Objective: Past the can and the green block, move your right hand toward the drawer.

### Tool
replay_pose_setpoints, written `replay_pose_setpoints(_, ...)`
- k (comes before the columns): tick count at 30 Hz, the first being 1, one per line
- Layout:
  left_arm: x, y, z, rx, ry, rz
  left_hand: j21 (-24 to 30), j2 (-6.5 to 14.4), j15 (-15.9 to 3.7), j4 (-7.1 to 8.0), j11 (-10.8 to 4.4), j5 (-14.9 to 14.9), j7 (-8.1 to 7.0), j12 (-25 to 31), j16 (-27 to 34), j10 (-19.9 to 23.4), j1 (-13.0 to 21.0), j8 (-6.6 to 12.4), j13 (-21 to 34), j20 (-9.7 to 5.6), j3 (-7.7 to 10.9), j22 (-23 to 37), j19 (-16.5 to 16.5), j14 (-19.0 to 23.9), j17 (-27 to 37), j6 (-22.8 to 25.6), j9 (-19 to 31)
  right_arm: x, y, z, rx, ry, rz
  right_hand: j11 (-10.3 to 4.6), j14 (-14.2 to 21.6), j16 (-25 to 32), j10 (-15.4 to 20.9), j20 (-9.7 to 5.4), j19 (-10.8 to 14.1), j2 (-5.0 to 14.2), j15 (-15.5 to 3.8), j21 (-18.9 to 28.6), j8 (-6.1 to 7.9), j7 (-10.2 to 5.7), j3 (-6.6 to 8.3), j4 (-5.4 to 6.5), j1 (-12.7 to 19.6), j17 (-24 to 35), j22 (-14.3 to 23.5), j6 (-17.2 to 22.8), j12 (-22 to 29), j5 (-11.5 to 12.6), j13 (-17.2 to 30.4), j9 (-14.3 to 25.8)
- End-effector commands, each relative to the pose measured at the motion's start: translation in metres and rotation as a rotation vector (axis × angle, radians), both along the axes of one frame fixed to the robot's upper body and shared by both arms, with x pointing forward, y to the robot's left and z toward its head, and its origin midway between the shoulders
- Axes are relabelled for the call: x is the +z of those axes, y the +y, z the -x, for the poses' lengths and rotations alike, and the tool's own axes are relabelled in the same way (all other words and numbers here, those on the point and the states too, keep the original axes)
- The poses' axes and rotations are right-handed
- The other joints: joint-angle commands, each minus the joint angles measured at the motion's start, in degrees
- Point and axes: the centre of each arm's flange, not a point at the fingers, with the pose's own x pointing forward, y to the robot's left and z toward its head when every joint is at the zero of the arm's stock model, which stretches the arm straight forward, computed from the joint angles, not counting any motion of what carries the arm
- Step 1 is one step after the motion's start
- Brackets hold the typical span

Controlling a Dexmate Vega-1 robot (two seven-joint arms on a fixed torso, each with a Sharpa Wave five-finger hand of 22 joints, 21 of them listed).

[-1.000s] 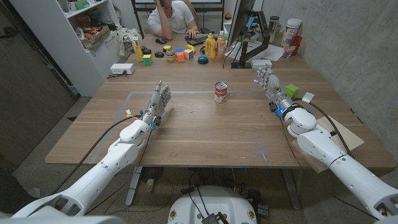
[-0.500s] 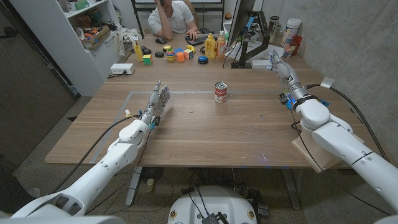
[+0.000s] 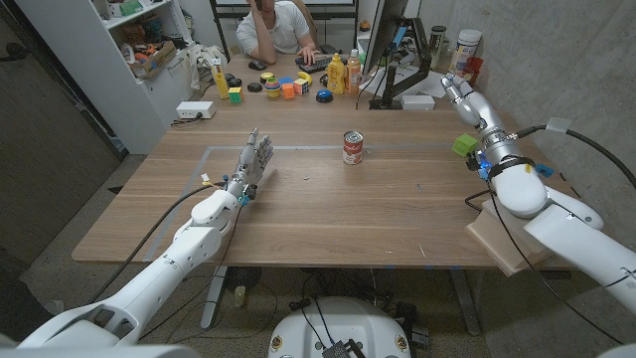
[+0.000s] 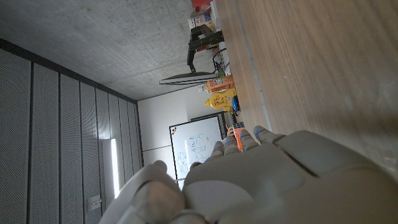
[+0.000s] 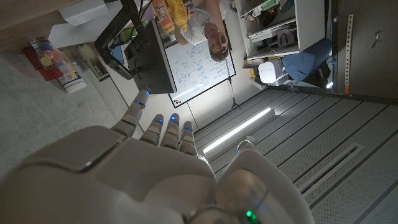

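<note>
A red-and-white can (image 3: 353, 147) stands upright at the middle of the wooden table (image 3: 328, 214). To its right, near the table's right side, lies the green block (image 3: 463, 145). My right hand (image 3: 465, 97) is raised beyond the block with its fingers stretched out and apart, holding nothing; in the right wrist view the same hand (image 5: 155, 174) points past the monitor towards the whiteboard. A small white box (image 3: 418, 101) sits by the monitor's foot, left of that hand. My left hand (image 3: 255, 159) is held above the table left of the can, fingers straight, holding nothing.
A monitor on a black stand (image 3: 397, 60) and a red cup with a white jar (image 3: 465, 55) crowd the far right corner. Bottles and toys (image 3: 288, 85) line the far edge in front of a seated person (image 3: 278, 25). A tan board (image 3: 507, 239) overhangs the near edge, on the right.
My right hand has swung away from me and to the right, from beside the green block to beyond it, and the block now shows near my wrist. The left arm has stayed still.
</note>
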Motion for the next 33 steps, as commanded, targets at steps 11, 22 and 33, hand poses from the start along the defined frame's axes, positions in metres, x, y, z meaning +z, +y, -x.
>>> replay_pose_setpoints(11, 0.003, -0.004, -0.009, -0.006, 0.008, -0.014, 0.2, 7.9, 0.12, 0.24, 0.24, 0.3, 0.02, 0.4, 0.1, -17.8, -0.2, 0.2, 0.3, -1.03, -0.04, 0.2, -6.0, -15.6, 0.3, -14.5, 0.3, -0.007, -0.017, 0.039, -0.428, -0.082, 0.172, -0.48, 2.7, -0.1, 1.4, 4.17, 3.0, -2.53, 0.79, -1.2, 0.39, -1.16, -2.09, -0.11, -0.4, 0.2, 0.0, 2.6, 0.3, -0.4, 0.2, 0.3)
replay_pose_setpoints(22, 0.006, -0.007, -0.015, -0.011, 0.013, -0.026, 0.2, 7.9, 0.09, 0.24, 0.22, 0.4, 0.04, 0.3, 0.1, -18.1, -0.2, 0.19, 0.3, -1.06, -0.09, 0.2, -6.0, -15.6, 0.3, -14.5, 0.3, -0.024, -0.031, 0.048, -0.63, -0.051, 0.247, -0.83, 2.8, -0.5, 1.2, 4.39, 3.6, -3.65, 0.83, -1.8, -0.02, -1.65, -2.8, -0.45, -0.3, 0.2, 0.0, 2.2, 0.2, -0.4, 0.2, 0.3)
replay_pose_setpoints(33, 0.009, -0.014, -0.022, -0.02, 0.019, -0.034, 0.2, 7.9, 0.09, 0.24, 0.14, 0.4, 0.02, 0.3, 0.1, -18.0, -0.1, 0.18, 0.3, -1.02, -0.14, 0.2, -6.1, -15.6, 0.3, -14.6, 0.3, -0.049, -0.037, 0.059, -0.737, 0.025, 0.296, -1.12, 3.2, -0.7, 1.4, 4.47, 4.1, -4.61, 0.67, -2.4, -0.19, -2.0, -3.44, -0.75, -0.1, 0.2, 0.0, 2.3, 0.3, -0.3, 0.2, 0.3)
